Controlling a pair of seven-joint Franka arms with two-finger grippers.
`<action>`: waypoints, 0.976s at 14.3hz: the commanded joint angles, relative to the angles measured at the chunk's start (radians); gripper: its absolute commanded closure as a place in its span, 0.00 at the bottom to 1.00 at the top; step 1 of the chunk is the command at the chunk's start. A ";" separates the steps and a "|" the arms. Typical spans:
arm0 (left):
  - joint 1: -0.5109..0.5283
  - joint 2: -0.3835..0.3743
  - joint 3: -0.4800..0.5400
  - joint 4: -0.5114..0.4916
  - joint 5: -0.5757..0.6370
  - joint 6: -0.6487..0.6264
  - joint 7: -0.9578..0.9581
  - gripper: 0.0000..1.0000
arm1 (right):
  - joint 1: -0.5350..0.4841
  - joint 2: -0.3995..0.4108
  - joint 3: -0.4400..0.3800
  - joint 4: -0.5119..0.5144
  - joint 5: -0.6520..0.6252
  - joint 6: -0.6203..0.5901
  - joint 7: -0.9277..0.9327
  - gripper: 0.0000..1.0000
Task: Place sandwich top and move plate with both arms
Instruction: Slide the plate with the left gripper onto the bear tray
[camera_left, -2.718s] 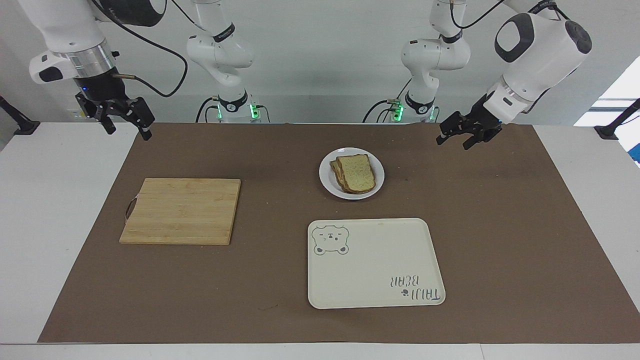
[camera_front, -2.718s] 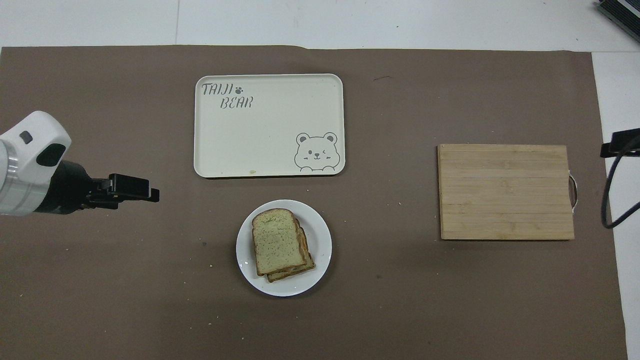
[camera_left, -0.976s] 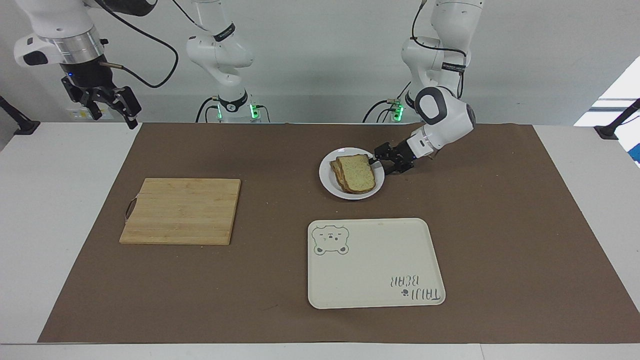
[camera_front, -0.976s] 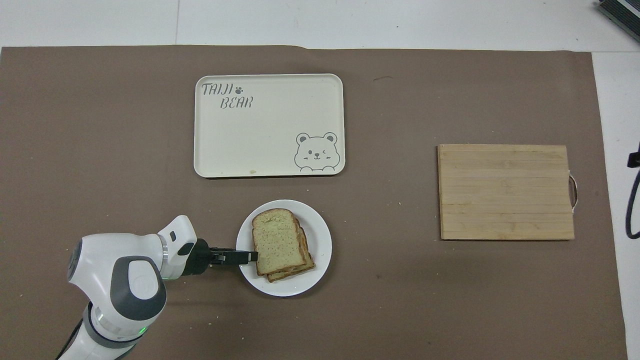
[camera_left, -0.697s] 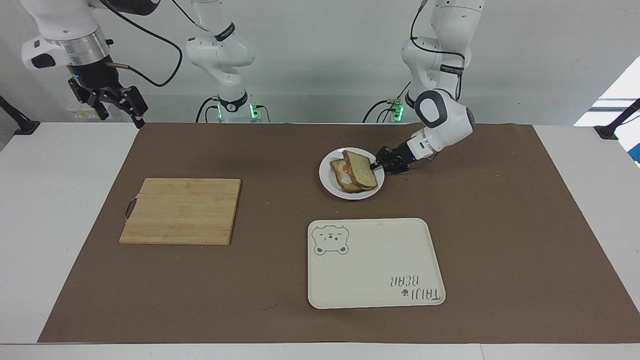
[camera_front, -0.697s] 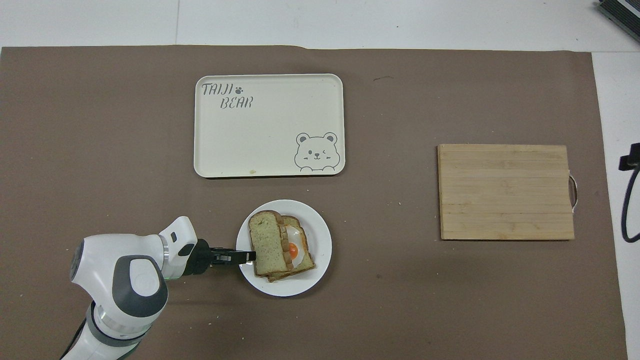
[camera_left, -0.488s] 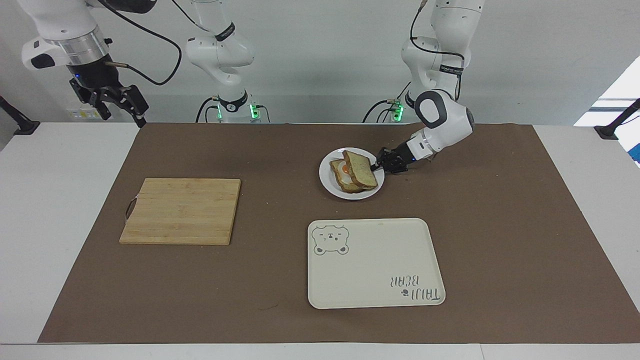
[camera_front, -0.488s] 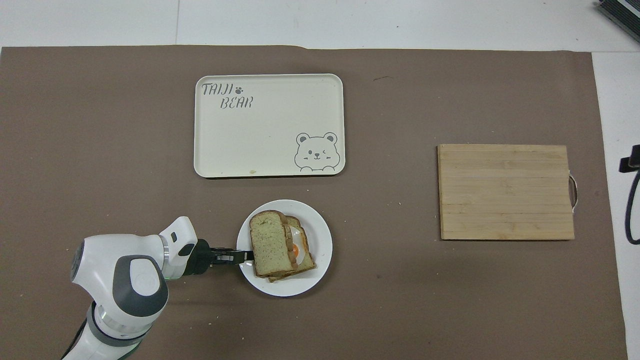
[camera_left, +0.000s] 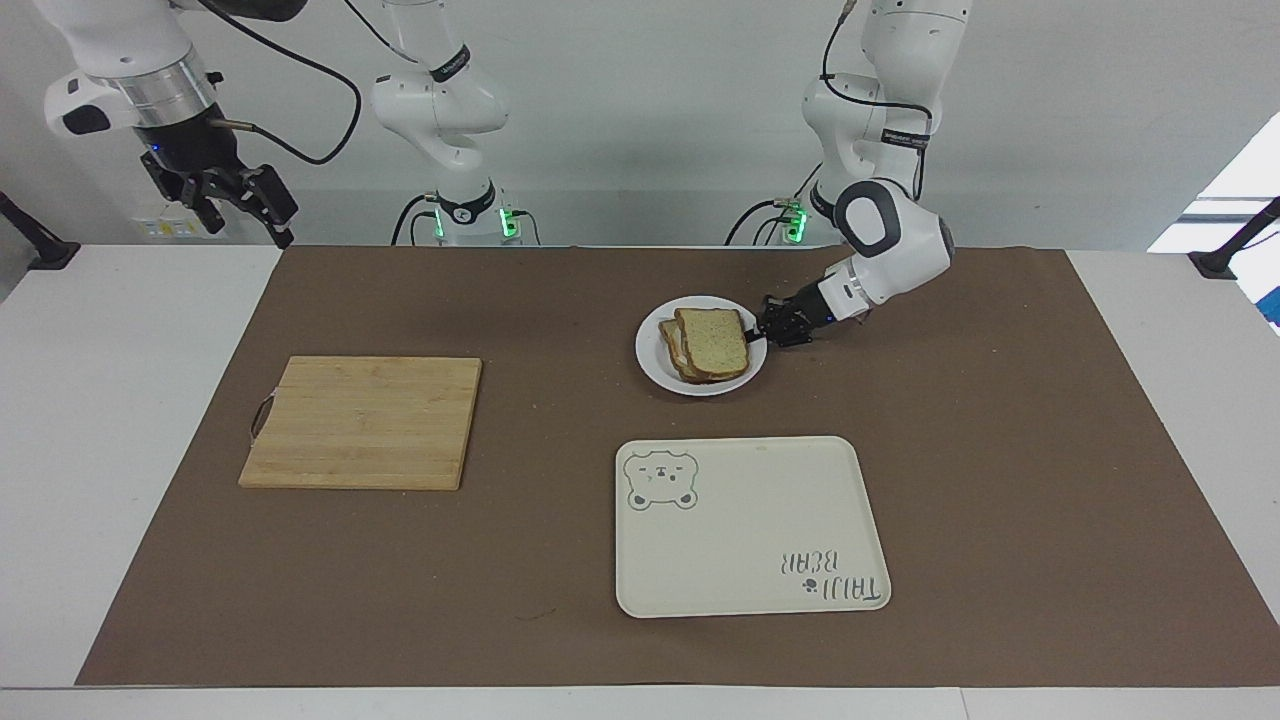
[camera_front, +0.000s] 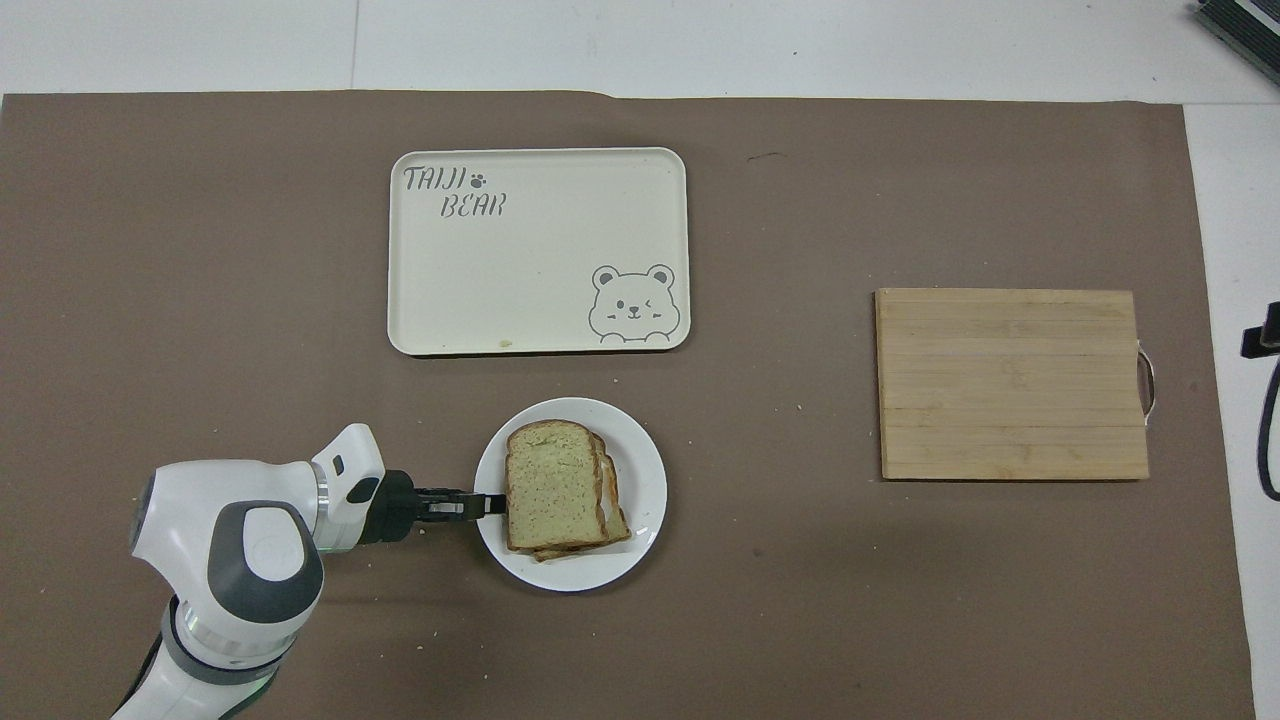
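The small round white plate (camera_left: 655, 372) (camera_front: 643, 472) sits on the brown mat, nearer to the robots than the tray. The sandwich top (camera_left: 713, 341) (camera_front: 552, 492), a pale speckled slice with a brown crust, lies flat on a lower slice (camera_front: 613, 512), of which only an edge shows. My left gripper (camera_left: 757, 333) (camera_front: 491, 504) is low at the plate's edge toward the left arm's end, shut on the rim beside the bread. My right gripper (camera_left: 248, 228) hangs open and holds nothing, high over the table's edge at the right arm's end.
A cream rectangular tray (camera_left: 750, 525) (camera_front: 540, 250) with a bear drawing lies farther from the robots than the plate. A wooden cutting board (camera_left: 362, 422) (camera_front: 1010, 384) lies toward the right arm's end. Brown mat covers the table between them.
The left gripper came down to the plate and shut on its rim. The top slice tipped up, showing a fried egg, then settled flat again. The plate shifted slightly.
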 joint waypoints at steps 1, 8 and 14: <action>0.077 0.050 0.004 0.088 -0.008 -0.110 0.011 1.00 | -0.002 -0.006 0.004 0.000 0.003 0.003 -0.016 0.00; 0.175 0.212 0.004 0.395 0.125 -0.289 -0.137 1.00 | 0.012 -0.013 0.065 0.000 0.020 -0.042 -0.085 0.00; 0.232 0.410 0.003 0.688 0.156 -0.343 -0.228 1.00 | -0.003 -0.013 0.052 0.002 0.004 -0.045 -0.192 0.00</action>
